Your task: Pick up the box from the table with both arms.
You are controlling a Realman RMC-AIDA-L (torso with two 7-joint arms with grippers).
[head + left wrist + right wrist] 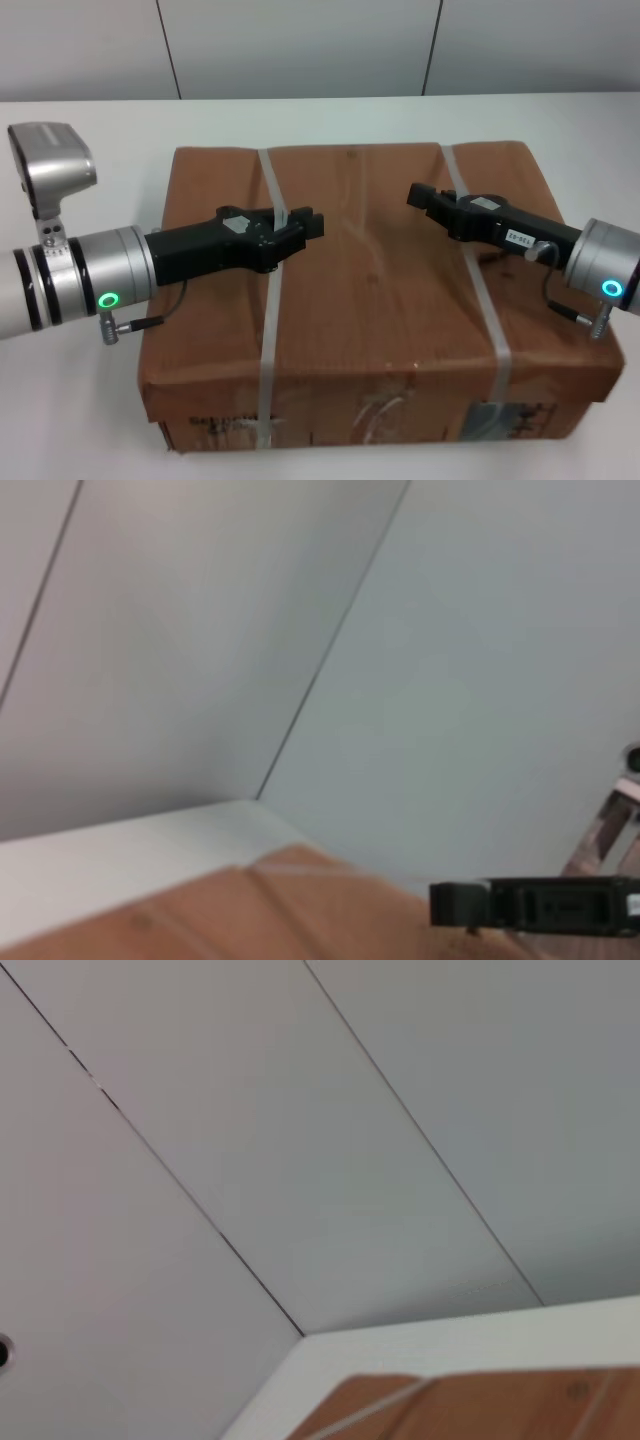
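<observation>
Two tools, left [312,225] and right [420,196], above the box [370,290], each gripping a strap, finger spread unclear.

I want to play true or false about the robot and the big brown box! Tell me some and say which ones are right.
1. The box sits on the white table. True.
2. The box has two pale straps across its top. True.
3. Only one arm is over the box. False: the left gripper and right gripper are both above it.
4. The box is blue. False: it is brown cardboard.
5. The grippers are touching each other. False: bare box top shows between them.
</observation>
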